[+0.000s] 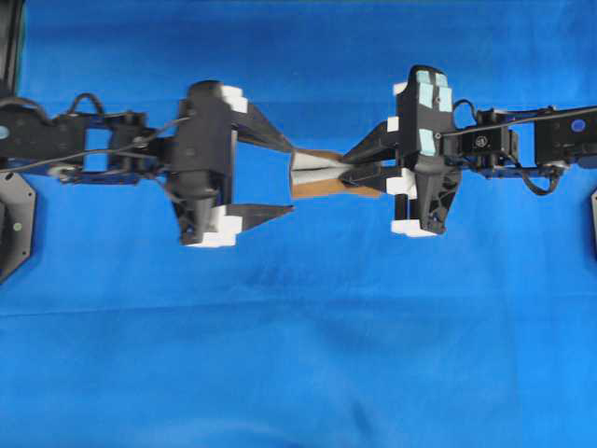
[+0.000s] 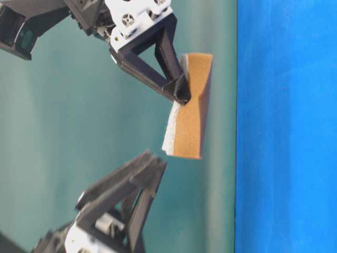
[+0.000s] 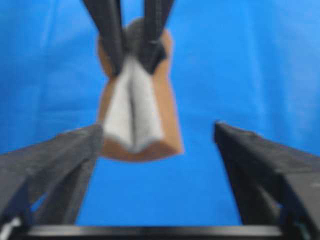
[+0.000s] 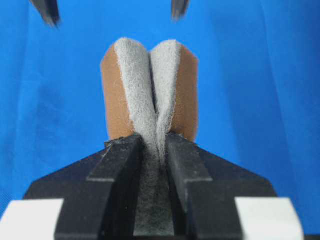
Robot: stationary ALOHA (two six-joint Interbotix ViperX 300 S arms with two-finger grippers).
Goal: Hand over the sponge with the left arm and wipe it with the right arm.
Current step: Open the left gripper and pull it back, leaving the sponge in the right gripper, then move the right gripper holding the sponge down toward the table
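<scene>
Sponge (image 1: 322, 175) pinched, folded, in right gripper (image 1: 347, 174) fingers; left gripper (image 1: 291, 179) fingers spread wide, holding nothing.

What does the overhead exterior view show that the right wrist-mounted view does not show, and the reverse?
Only the overhead view shows both whole arms facing each other above the blue cloth, the left hand with its fingers spread wide, and the teal patches on the right arm. Only the right wrist view shows closely how the right hand pinches the sponge, so that its grey face folds into a crease. Both show the sponge held by the right hand and the left fingertips apart from it.
</scene>
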